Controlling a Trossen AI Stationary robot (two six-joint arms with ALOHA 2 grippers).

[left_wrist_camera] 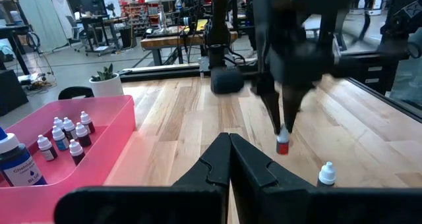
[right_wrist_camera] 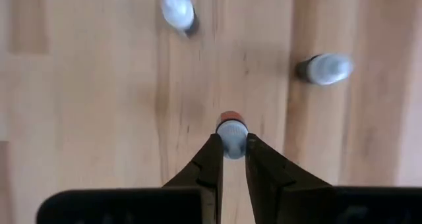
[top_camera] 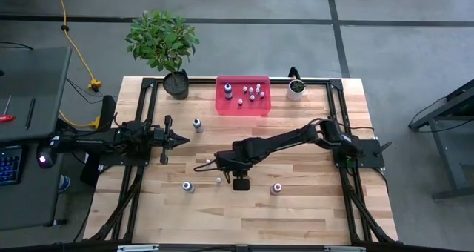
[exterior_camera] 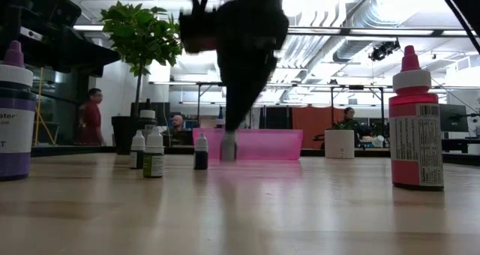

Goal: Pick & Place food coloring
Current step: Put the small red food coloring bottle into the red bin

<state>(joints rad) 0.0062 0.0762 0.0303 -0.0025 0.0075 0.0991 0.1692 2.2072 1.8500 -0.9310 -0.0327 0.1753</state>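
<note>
The right gripper pinches a tiny white-capped, red-bodied food coloring bottle upright at mid-table — gripped by its cap (apparently for carrying) toward the pink plastic bin; the left gripper waits closed.

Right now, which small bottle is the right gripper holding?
The red-bodied bottle, pinched by its white cap in the right gripper; the other bottles stand free.

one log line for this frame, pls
right gripper: shut on small bottle, mid-table | left gripper: shut, waiting at left | pink bin: holds several bottles
</note>
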